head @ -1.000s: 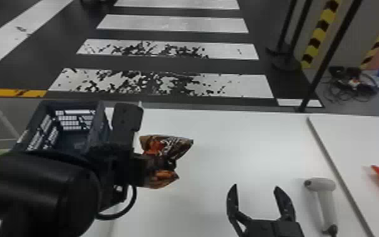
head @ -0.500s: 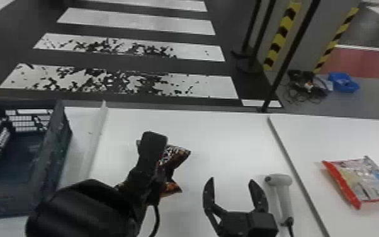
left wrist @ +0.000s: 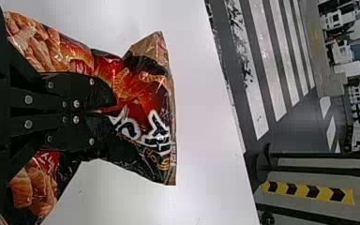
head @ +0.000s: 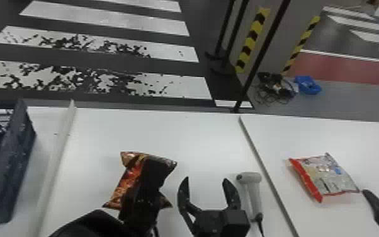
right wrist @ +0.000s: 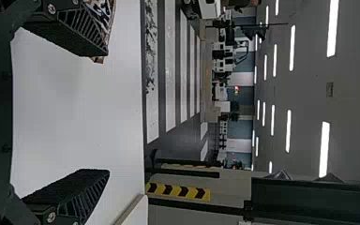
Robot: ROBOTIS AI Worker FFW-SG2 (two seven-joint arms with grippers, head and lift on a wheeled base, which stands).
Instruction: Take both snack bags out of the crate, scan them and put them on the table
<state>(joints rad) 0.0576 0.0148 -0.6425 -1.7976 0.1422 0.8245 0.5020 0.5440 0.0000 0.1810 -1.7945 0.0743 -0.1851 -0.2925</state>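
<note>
in the head view my camera has swung right, pushing the crate (head: 9, 176) to the edge, too cut off for me to tell what it holds. the dark bag (head: 127, 181) has come nearer my right pincer (head: 205, 180), so i'd guess scanning is next. the scanner (head: 255, 197) lies just beside that pincer; the red bag (head: 327, 176) is already on the tabletop (head: 365, 141), past the seam (head: 267, 176). in the left wrist view my left pincer (left wrist: 111, 110) clamps the dark bag. in the right wrist view the right pincer gapes wide, gripping nothing.
</note>
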